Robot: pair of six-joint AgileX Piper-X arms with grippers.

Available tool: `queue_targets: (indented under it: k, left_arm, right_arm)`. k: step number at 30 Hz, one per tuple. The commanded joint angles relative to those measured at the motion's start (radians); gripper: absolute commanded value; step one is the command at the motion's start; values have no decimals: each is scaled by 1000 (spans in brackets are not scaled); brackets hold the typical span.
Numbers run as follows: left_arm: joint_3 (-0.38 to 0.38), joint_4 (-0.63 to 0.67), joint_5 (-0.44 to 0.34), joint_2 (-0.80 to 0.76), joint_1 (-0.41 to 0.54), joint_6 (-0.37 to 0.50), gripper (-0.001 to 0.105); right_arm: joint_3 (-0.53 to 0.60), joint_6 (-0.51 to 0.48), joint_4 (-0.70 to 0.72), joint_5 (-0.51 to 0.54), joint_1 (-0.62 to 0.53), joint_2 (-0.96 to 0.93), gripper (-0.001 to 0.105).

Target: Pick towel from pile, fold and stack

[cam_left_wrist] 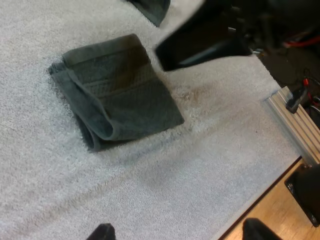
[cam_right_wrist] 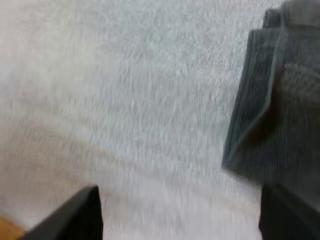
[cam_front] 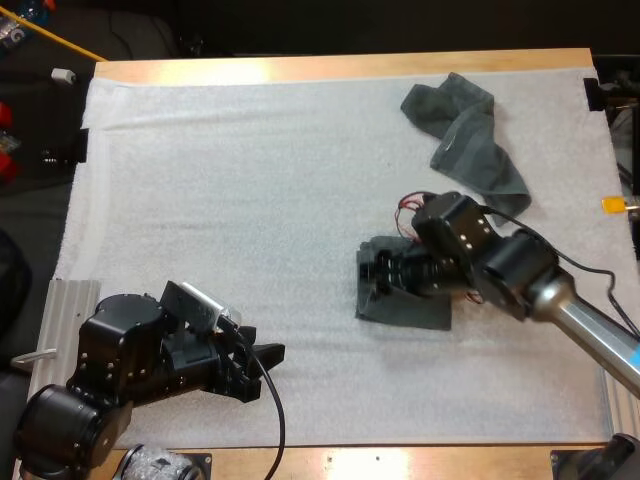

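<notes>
A folded dark grey-green towel [cam_front: 405, 305] lies on the white mat [cam_front: 250, 200], right of centre. My right gripper [cam_front: 372, 275] hovers well above its left part, open; in the right wrist view its fingers [cam_right_wrist: 85, 215] stand wide apart, one by the towel's folded edge [cam_right_wrist: 280, 115]. A crumpled towel [cam_front: 470, 140] lies near the far right of the mat. My left gripper [cam_front: 268, 360] is raised near the front edge, open and holding nothing. The left wrist view has the folded towel [cam_left_wrist: 120, 95] ahead, with the right arm's gripper [cam_left_wrist: 200, 45] just beyond it.
An aluminium rail [cam_front: 70, 310] runs along the mat's left side behind my left arm. A second rail [cam_left_wrist: 295, 125] lies at the mat's right edge. The wooden table edge [cam_front: 400, 460] runs along the front.
</notes>
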Motion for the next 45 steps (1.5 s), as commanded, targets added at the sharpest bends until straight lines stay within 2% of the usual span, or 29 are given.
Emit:
queue_targets:
  k: [1,10,19,26,31,36,38,41,45]
  left_arm:
    - [-5,-1,15,0,-4,-9,52]
    - [-5,-1,15,0,-4,-7,52]
    - [-5,-1,15,0,-4,1,52]
    - [-4,-4,7,10,-4,1,52]
    - [-3,-7,2,43,-4,1,52]
    - [-3,-66,2,82,-4,1,52]
    - [-3,-107,2,105,-4,1,57]
    - [-3,-154,2,145,-4,-1,71]
    - [-3,-201,2,212,-4,-1,71]
  right_arm:
    - [-8,-18,33,22,10,-28,64]
    - [-8,-5,163,188,141,-216,64]
    - [-8,117,238,377,280,-407,64]
    - [-8,168,280,603,315,-486,64]
    - [-8,168,323,643,315,-483,64]
    - [-8,168,324,683,315,-483,64]
    - [-8,168,324,683,315,-483,64]
    - [-8,168,329,683,315,-483,64]
    - [-8,168,328,683,315,-483,64]
